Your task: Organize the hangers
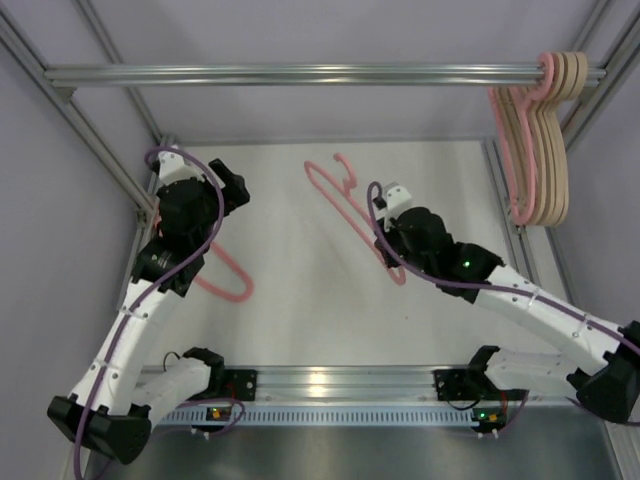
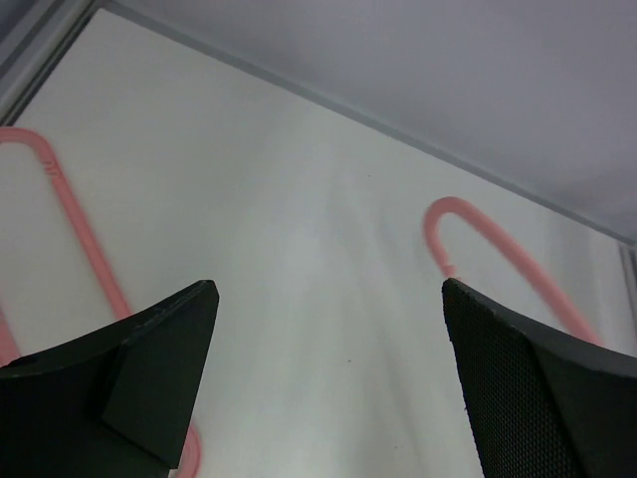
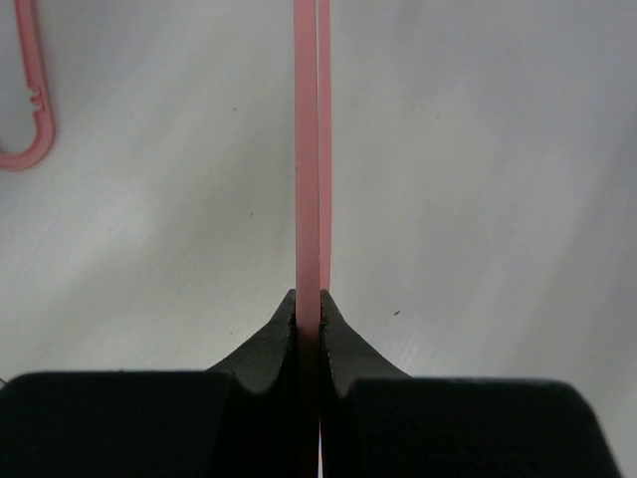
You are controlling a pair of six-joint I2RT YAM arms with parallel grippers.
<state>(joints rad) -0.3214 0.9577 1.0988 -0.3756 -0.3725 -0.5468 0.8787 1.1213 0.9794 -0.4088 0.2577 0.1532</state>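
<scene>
Left gripper: your left gripper [image 2: 328,289] sits at the left of the overhead view. Its jaws are spread wide with only bare table [image 1: 290,310] between them, and it holds nothing.
Right gripper: your right gripper [image 3: 309,299] is right of centre in the overhead view. Its jaws are clenched tight on the thin edge of a pink hanger [image 3: 308,149], which runs straight up the middle of its wrist view.
Held hanger: it stretches across the centre of the overhead view, hook toward the top. You cannot tell whether it rests on the table.
Second pink hanger [image 1: 232,287]: it lies on the table left of centre, partly under your left arm [image 1: 130,330].
Hung hangers [image 1: 540,150]: a bunch of beige and pink ones hangs from the metal rail [image 1: 300,73] at the upper right.
</scene>
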